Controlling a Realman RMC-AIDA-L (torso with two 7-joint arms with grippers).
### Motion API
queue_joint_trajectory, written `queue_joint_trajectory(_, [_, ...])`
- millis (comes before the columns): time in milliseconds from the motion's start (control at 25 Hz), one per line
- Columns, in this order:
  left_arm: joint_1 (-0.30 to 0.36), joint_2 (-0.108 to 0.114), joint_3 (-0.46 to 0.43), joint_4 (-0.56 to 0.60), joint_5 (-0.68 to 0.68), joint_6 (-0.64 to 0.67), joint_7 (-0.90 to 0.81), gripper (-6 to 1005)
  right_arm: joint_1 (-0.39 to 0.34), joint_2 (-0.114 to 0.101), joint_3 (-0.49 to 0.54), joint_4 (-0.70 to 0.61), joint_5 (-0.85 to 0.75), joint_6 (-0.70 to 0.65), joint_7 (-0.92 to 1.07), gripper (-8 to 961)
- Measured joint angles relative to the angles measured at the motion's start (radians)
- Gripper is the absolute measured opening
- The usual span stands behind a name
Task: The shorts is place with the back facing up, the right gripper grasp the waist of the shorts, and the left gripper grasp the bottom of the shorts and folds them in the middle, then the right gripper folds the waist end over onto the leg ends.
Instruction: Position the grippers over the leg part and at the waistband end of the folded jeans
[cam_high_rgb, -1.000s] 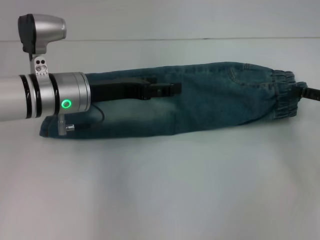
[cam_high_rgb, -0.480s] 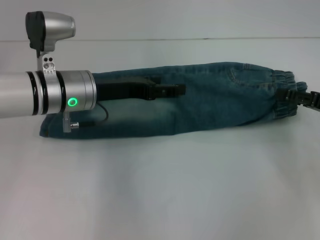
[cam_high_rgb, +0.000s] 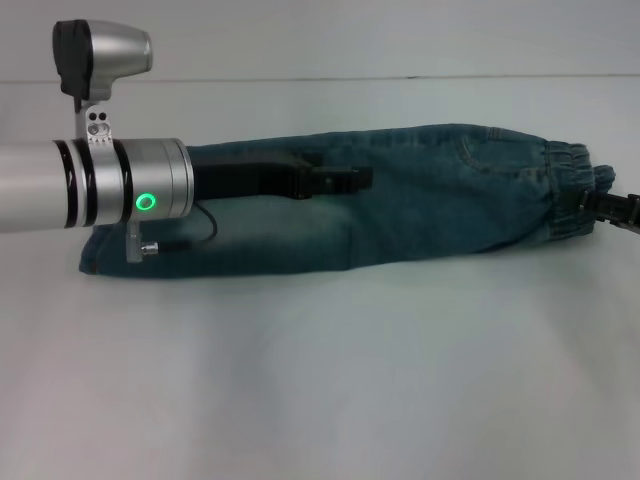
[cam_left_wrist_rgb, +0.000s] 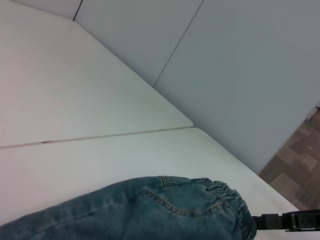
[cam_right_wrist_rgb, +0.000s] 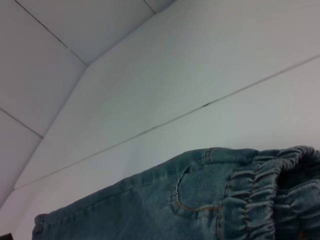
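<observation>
The denim shorts (cam_high_rgb: 400, 195) lie flat on the white worktop (cam_high_rgb: 320, 380), already folded lengthwise into a long strip. The elastic waist (cam_high_rgb: 570, 190) is on the robot's right side and the leg ends (cam_high_rgb: 110, 250) are on its left. The left tool (cam_high_rgb: 335, 181) hovers over the middle of the strip, near the far edge; its fingers are wide apart and hold nothing. The right tool (cam_high_rgb: 600, 207) is at the waist end, just beside or touching the elastic band; I cannot tell if it grips the fabric. No container is visible.
</observation>
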Motion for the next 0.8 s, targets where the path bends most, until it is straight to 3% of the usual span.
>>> queue_joint_trajectory(280, [-0.012, 0.0, 0.004, 0.0, 0.0, -0.004, 0.002, 933, 0.005, 0.009, -0.011, 0.001, -0.005, 0.026, 0.001, 752])
queue_joint_trajectory(680, [-0.022, 0.0, 0.006, -0.007, 0.0, -0.027, 0.004, 934, 0.001, 0.003, -0.013, 0.001, -0.008, 0.023, 0.018, 666])
queue_joint_trajectory(800, [-0.025, 0.0, 0.008, -0.01, 0.0, -0.028, 0.005, 933, 0.0, 0.001, -0.013, 0.001, -0.008, 0.023, 0.018, 551])
